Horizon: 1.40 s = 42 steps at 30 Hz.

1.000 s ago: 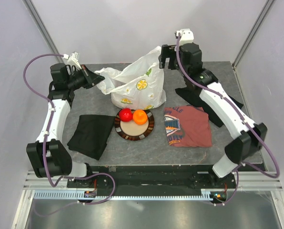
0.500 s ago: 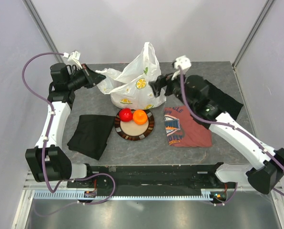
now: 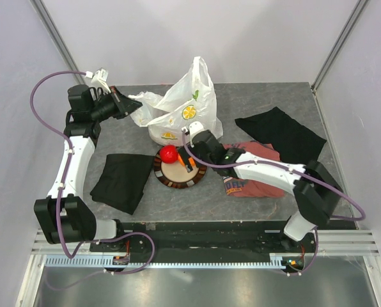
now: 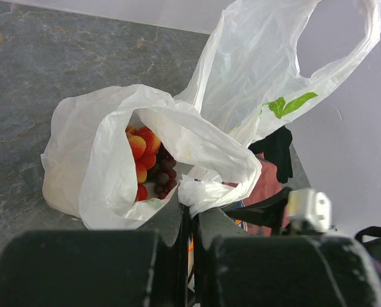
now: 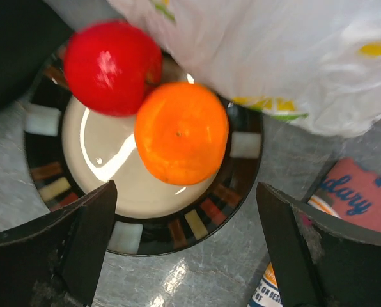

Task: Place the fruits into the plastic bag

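The plastic bag [image 3: 178, 115] stands at the back of the table, one handle loop upright. My left gripper [image 3: 128, 105] is shut on the bag's rim [image 4: 200, 192] and holds the mouth open. Inside the bag lie small red-yellow fruits [image 4: 141, 157] and dark grapes [image 4: 162, 178]. A red apple [image 3: 169, 153] and an orange [image 5: 181, 133] sit side by side on the patterned plate [image 3: 171, 179]. My right gripper [image 3: 189, 160] is open and empty just above the orange. In the right wrist view its fingers [image 5: 88, 236] straddle the plate's near rim [image 5: 197, 224], with the apple [image 5: 112, 67] beyond.
A black cloth [image 3: 121, 181] lies left of the plate. The red printed T-shirt [image 3: 257, 173] lies right of it under my right arm, and another black cloth [image 3: 281, 133] lies behind that. The bag [image 5: 293, 57] touches the plate's far edge.
My right arm has swung from the bag's upper right handle down and forward to over the plate. The bag's handle now stands upright on its own. The left arm has not moved.
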Motion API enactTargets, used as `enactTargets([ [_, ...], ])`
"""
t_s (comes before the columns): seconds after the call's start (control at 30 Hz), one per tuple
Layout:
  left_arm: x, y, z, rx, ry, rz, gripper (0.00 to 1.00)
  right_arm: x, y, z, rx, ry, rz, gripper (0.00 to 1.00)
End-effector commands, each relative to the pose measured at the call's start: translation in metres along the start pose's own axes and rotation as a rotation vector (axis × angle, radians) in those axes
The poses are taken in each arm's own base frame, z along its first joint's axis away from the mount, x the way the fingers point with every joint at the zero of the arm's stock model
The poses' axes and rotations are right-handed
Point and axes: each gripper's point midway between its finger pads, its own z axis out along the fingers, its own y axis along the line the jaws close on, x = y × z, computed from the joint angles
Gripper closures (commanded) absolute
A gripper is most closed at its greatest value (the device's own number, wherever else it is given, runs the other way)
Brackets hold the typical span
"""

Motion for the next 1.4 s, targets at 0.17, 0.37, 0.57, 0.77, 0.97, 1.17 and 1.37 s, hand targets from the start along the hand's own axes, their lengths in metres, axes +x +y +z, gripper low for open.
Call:
enactTargets([
  [0.17, -0.004, -0.001, -0.002, 0.000, -0.011, 0.029, 0.98, 0.014, 0.003, 0.031, 0.072, 0.056, 0.010, 0.02],
  [0.37, -0.005, 0.001, -0.002, -0.003, -0.009, 0.026, 0.98, 0.020, 0.003, 0.045, 0.087, 0.064, -0.001, 0.02],
  [0.57, -0.004, 0.003, -0.002, -0.008, -0.009, 0.022, 0.98, 0.017, 0.005, 0.058, 0.097, 0.064, 0.006, 0.02],
  [0.77, -0.004, 0.005, -0.002, -0.008, -0.008, 0.018, 0.98, 0.006, 0.008, 0.067, 0.098, 0.043, -0.015, 0.02],
  [0.97, -0.005, 0.006, -0.003, -0.009, -0.009, 0.016, 0.98, 0.017, 0.005, 0.084, 0.113, 0.078, -0.029, 0.02],
  [1.17, -0.006, 0.005, -0.003, -0.006, -0.010, 0.013, 0.99, 0.023, 0.002, 0.080, 0.120, 0.090, -0.034, 0.06],
  [1.37, -0.005, 0.006, -0.003, -0.007, -0.007, 0.010, 0.98, 0.028, 0.000, 0.069, 0.118, 0.093, -0.031, 0.35],
])
